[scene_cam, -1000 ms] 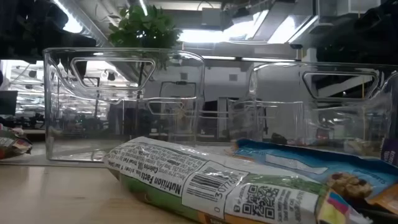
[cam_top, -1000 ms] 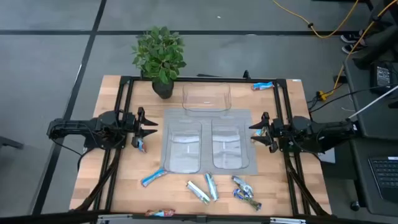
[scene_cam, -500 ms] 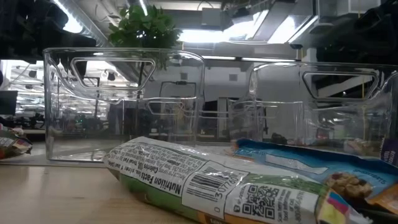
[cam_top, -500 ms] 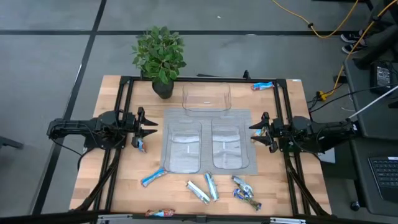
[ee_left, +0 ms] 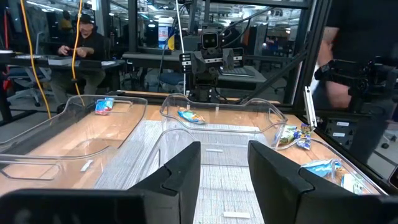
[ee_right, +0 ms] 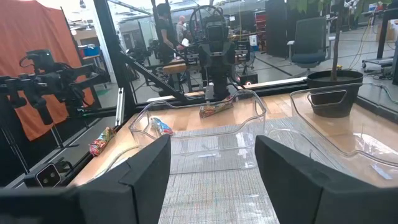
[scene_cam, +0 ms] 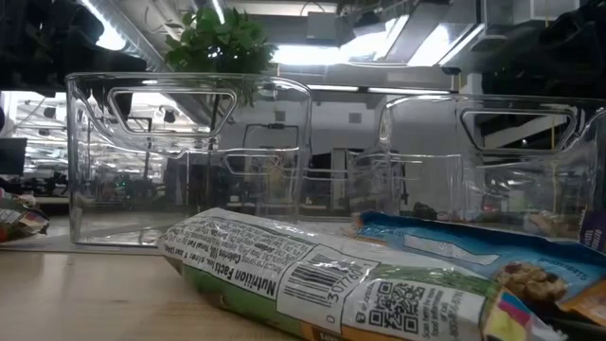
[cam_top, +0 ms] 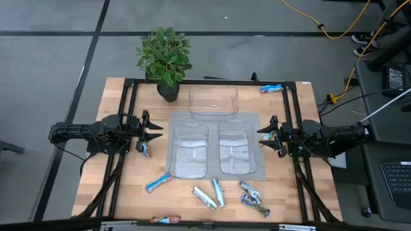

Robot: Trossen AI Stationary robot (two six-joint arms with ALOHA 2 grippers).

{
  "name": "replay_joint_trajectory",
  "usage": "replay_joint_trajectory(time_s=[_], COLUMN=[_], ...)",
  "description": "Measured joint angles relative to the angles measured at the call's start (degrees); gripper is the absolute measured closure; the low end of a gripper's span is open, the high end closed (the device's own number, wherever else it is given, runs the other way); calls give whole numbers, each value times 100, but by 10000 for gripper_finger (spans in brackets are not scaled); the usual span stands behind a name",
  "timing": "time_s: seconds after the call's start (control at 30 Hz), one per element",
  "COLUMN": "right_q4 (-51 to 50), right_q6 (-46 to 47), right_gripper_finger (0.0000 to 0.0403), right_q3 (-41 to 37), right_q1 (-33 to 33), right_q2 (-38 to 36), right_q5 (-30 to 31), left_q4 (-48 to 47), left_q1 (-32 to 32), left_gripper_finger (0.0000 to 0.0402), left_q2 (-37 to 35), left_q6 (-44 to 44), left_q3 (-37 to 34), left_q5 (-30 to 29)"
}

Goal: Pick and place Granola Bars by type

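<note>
Your left gripper (cam_top: 153, 131) sits near the tabletop's left edge with its fingers spread and nothing between them; a blue bar (cam_top: 144, 149) lies on the wood just beside it. Your right gripper (cam_top: 264, 136) waits near the right edge, fingers likewise spread and empty, facing the left one across the grey mat (cam_top: 215, 125). On and just beyond that mat stand three clear trays (cam_top: 192, 154), two side by side at the middle and one behind them toward the far edge, beside the potted plant (cam_top: 165, 56). The Granola Bars (cam_top: 216, 192) are mostly strewn along the near edge: a bright blue one toward the left, pale silvery-green ones in the middle, dark crinkly ones to the right. One more lies at the near edge itself, and another at the far right corner (cam_top: 270, 89).
</note>
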Motion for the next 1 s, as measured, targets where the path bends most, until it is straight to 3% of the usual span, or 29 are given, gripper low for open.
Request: replay_joint_trajectory(time_s=[1.0], right_q4=[-1], right_q6=[-71], right_gripper_finger=[167], right_q3=[1], right_q1=[0], right_q2=[-1], right_q5=[1], left_q4=[0], left_q1=[0], left_gripper_finger=[275], left_q2=[-1], left_q6=[0], left_q3=[2], left_q5=[0])
